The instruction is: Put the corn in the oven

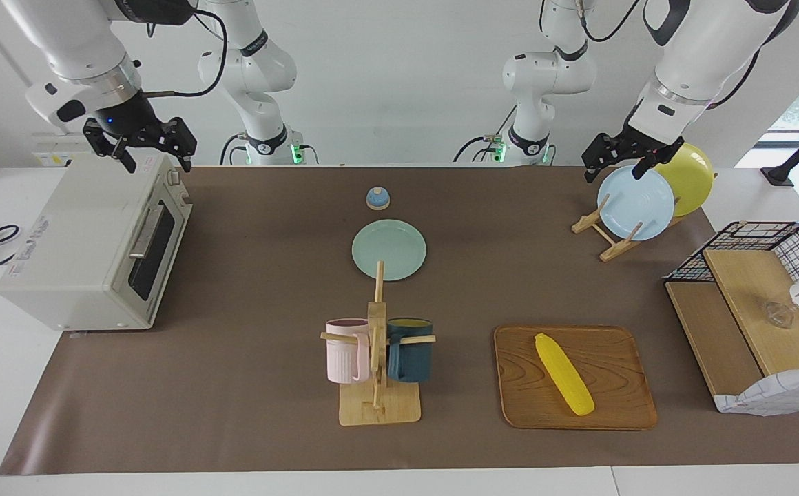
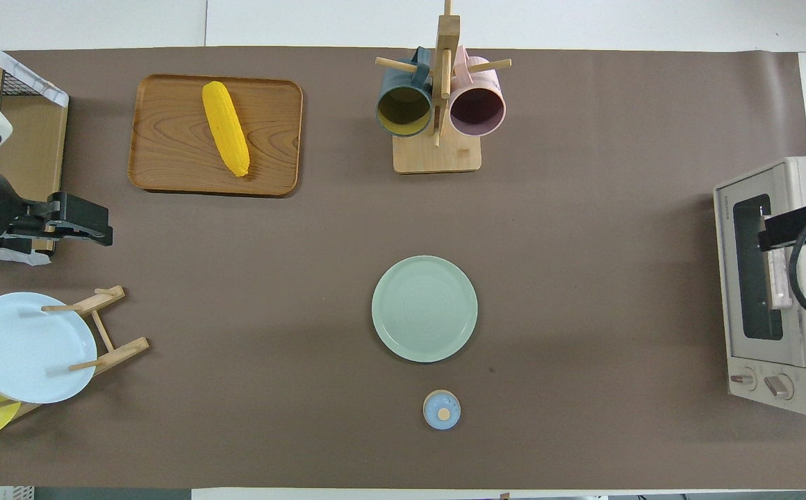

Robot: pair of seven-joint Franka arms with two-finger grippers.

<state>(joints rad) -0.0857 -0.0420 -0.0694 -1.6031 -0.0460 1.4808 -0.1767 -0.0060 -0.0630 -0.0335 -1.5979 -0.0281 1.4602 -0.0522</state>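
Observation:
The corn (image 1: 563,374) (image 2: 225,137), a long bright yellow cob, lies slantwise on a wooden tray (image 1: 606,358) (image 2: 167,125) toward the left arm's end of the table, far from the robots. The off-white oven (image 1: 89,255) (image 2: 771,292) stands at the right arm's end, its dark glass door closed. My right gripper (image 1: 156,162) (image 2: 768,236) hangs open over the oven's top, holding nothing. Open and empty too, my left gripper (image 1: 614,171) (image 2: 101,226) hovers between the plate rack and the tray, well away from the corn.
A wooden mug rack (image 1: 379,358) with a pink and a dark blue mug stands beside the tray. A green plate (image 1: 389,249) and a small blue knob (image 1: 377,198) lie mid-table. A plate rack (image 1: 637,203) and a wire basket (image 1: 758,310) sit at the left arm's end.

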